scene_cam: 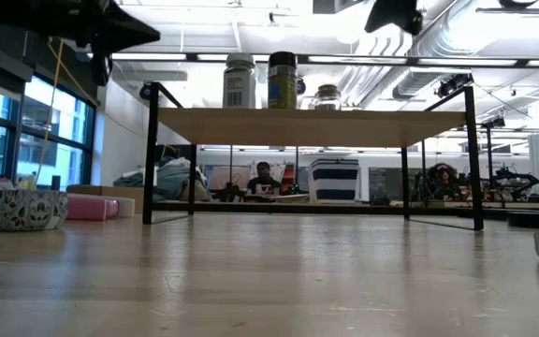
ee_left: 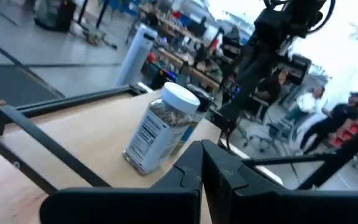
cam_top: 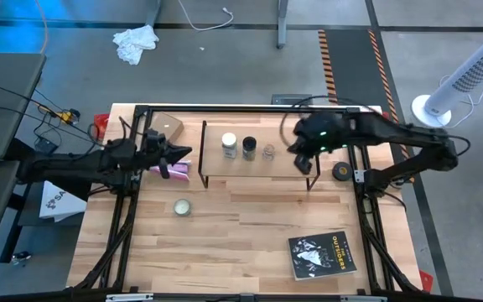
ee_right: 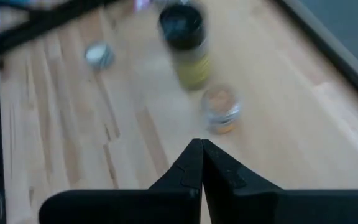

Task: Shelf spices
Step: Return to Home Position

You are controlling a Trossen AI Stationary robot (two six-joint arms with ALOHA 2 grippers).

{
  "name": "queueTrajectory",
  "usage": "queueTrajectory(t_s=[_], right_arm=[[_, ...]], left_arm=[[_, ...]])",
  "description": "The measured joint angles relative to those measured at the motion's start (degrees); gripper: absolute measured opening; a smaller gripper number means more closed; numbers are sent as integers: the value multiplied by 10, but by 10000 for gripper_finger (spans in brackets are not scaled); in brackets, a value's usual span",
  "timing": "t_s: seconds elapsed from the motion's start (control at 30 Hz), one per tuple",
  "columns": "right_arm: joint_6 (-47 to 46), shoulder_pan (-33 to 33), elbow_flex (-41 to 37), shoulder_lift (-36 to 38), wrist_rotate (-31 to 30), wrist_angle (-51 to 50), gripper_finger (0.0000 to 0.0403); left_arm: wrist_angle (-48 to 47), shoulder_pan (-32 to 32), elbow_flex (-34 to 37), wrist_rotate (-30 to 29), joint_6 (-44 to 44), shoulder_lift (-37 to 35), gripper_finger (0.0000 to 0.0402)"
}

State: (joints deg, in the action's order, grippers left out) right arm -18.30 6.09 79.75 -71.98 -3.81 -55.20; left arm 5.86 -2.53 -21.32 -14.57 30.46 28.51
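Three spice jars stand upright in a row on the shelf's light wood top [cam_top: 288, 161]: a white-capped jar [cam_top: 229, 145], a dark jar [cam_top: 249, 148] and a small clear glass jar [cam_top: 268, 152]. The low view shows the jars [scene_cam: 282, 80] above the wood top [scene_cam: 307, 124] on its thin black legs. My left gripper [cam_top: 183, 154] hovers just left of the shelf, shut and empty; its wrist view shows its tips [ee_left: 202, 155] before the white-capped jar [ee_left: 163, 127]. My right gripper [cam_top: 295, 148] hangs over the shelf to the right of the glass jar, shut and empty, its tips [ee_right: 201, 152] beside the glass jar [ee_right: 219, 109].
A flat pale round tin [cam_top: 182, 206] lies on the table near the shelf's left front. A book [cam_top: 321, 254] lies at the near right. A pink pack [cam_top: 174, 170] and a brown box [cam_top: 168, 126] sit left of the shelf, a black roll [cam_top: 340, 171] to its right.
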Motion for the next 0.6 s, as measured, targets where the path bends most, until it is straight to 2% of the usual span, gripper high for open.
queueTrajectory(t_s=[0.13, 0.23, 0.5, 0.6], right_arm=[[-59, 6, 0, 64, -34, 2, 0], [-113, -12, 0, 115, -75, 3, 0], [-153, -96, 0, 174, -214, 23, 0], [-158, -135, 0, 178, -246, 16, 0]], left_arm=[[72, 46, 58, -37, -22, -28, 0], [103, 75, 100, -49, -26, -55, 0], [125, 105, 198, 5, -66, -147, 0], [88, 103, 207, 18, -71, -174, 0]])
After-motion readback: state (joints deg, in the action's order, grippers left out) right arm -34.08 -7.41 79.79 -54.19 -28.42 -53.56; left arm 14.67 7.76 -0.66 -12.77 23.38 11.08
